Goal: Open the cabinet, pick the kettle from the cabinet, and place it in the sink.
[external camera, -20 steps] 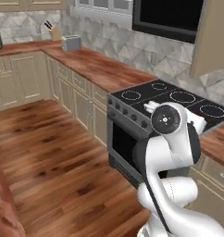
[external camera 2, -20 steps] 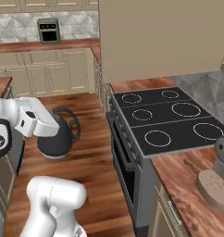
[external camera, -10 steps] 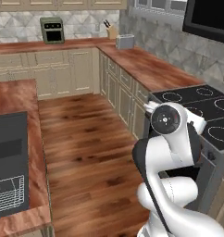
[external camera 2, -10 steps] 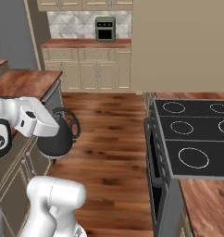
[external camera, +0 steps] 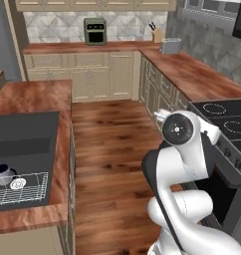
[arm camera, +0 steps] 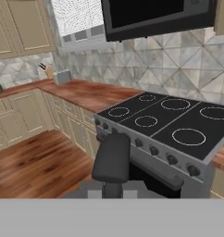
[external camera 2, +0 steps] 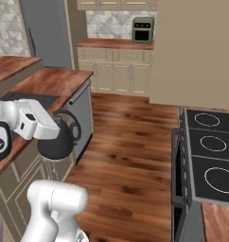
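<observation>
item: my end effector (external camera 2: 64, 128), closed on the looped handle of the glossy black dome kettle (external camera 2: 56, 144), left middle of the right base view, beside the reddish wood counter (external camera 2: 55, 80). left base view alone shows the matte black rectangular sink (external camera: 23, 149), lower left. hand view: black stovetop (arm camera: 169, 118), white rings.

Reddish wood island counter (external camera: 38, 94) around a black sink (external camera: 23, 149), wire rack (external camera: 20, 188) with a mug (external camera: 3, 174) inside. Toaster (external camera: 170, 46) and knife block (external camera: 156, 35) on the far corner counter (external camera: 192, 74); small oven (external camera: 94, 31) alongside.
</observation>
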